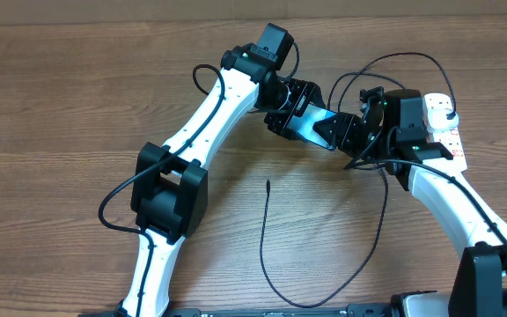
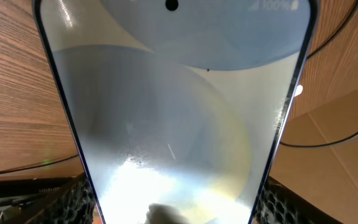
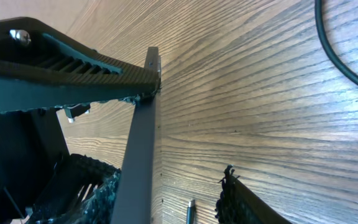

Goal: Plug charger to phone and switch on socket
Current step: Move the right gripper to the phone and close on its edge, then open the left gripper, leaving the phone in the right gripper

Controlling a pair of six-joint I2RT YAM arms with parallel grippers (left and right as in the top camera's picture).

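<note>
The thin black charger cable curves loosely across the grained wooden table, its small tip lying free. The left gripper's ribbed pads clamp the glossy, round-cornered phone. The right gripper stands parted, with the phone's slim edge between its pads. The white socket strip lies at the far right.

Overhead: socket mostly covered by right arm; switch positions too small to be read. Plug end of charger not seen, cable lost behind the same arm. Left wrist: phone cropped top and bottom, lower screen washed out by glare, status text blurred. Left gripper's fingers seen only as corners at bottom edge. Right wrist: phone cut off at bottom edge; small tip beside it cannot be identified
</note>
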